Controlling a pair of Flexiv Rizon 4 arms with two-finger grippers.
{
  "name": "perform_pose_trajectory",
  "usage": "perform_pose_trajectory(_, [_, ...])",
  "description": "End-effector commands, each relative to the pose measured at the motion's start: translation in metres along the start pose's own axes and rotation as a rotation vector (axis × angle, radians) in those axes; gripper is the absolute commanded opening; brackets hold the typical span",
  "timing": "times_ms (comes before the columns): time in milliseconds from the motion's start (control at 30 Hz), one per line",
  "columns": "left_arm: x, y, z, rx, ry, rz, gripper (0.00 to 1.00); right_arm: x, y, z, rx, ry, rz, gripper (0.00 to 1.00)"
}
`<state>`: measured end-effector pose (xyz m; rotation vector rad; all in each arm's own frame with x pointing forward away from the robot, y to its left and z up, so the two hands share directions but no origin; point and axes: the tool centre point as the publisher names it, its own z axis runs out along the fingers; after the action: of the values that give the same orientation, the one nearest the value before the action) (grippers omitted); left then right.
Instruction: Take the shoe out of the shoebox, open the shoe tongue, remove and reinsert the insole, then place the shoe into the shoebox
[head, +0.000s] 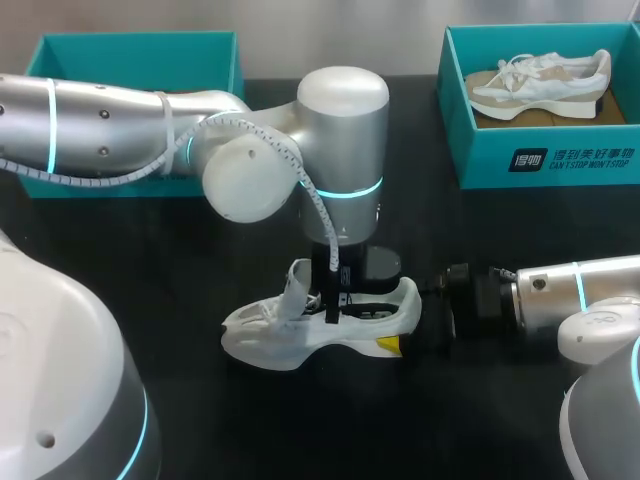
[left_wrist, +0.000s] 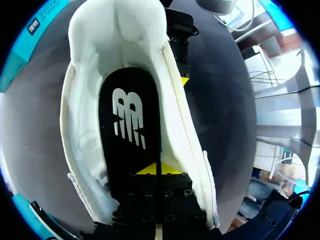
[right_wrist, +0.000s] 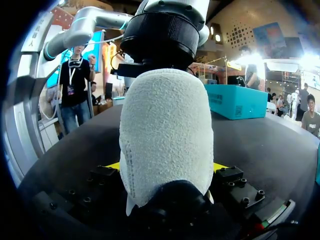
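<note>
Shoe (head: 285, 338): a white, low-cut trainer with a thick, moulded sole. It is lying upright on the dark matte surface (head: 180, 300), just toward 6 o'clock from centre. The toe is pointing to 9 o'clock and the heel to 3 o'clock. The tongue (head: 297, 288) is standing up at the front of the opening.

Left arm (head: 340, 150): it is coming in from 9 o'clock and hanging straight down over the shoe's opening. The left pincer (left_wrist: 159, 169) is sitting inside the shoe with its yellow tips pressed together, resting on the insole (left_wrist: 131, 125). Whether they are pinching the insole itself cannot be told. The insole is flat, smooth and black with a white mark, and it is lying between soft, fleecy white side walls.

Right arm (head: 560, 290): it is lying low along the surface from 3 o'clock. The right pincer (right_wrist: 165, 167) is clamping the rounded, towel-textured heel, with one yellow tip showing on each side of it.

Two teal shoeboxes of stiff card with straight walls are standing at the far edge:
- The first shoebox (head: 135, 42) is at 11 o'clock, partly behind the left arm.
- The second shoebox (head: 560, 160) is at 1 o'clock and is holding a second white shoe (head: 540, 85).

Both shoeboxes are well apart from the held shoe, with bare dark surface showing between.
</note>
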<state>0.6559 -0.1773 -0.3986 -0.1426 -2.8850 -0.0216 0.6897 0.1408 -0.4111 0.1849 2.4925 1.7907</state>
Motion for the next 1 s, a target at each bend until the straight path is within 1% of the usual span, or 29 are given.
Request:
perform_pose_trajectory(33, [0.008, 0.005, 0.009, 0.013, -0.010, 0.004, 0.15, 0.000, 0.001, 0.000, 0.003, 0.000, 0.001, 0.00])
perform_pose_trajectory(133, [0.011, 0.006, 0.013, 0.023, -0.048, -0.014, 0.29, 0.000, 0.001, 0.000, 0.003, 0.000, 0.001, 0.00])
perform_pose_trajectory(200, [0.012, 0.006, 0.014, 0.035, -0.052, -0.016, 0.33, 0.000, 0.001, 0.000, 0.003, 0.000, 0.001, 0.00])
perform_pose_trajectory(500, [-0.003, 0.001, 0.019, 0.086, -0.161, -0.063, 0.35, 0.000, 0.001, 0.000, 0.003, 0.000, 0.001, 0.00])
perform_pose_trajectory(700, [-0.011, -0.002, 0.012, 0.082, -0.207, -0.089, 0.33, 0.000, 0.001, 0.000, 0.003, 0.000, 0.001, 0.00])
perform_pose_trajectory(800, [-0.016, -0.004, 0.010, 0.069, -0.240, -0.098, 0.35, 0.000, 0.001, 0.000, 0.003, 0.000, 0.001, 0.00])
perform_pose_trajectory(1000, [-0.023, -0.005, 0.007, 0.062, -0.266, -0.113, 0.35, 0.000, 0.001, 0.000, 0.003, 0.000, 0.001, 0.00])
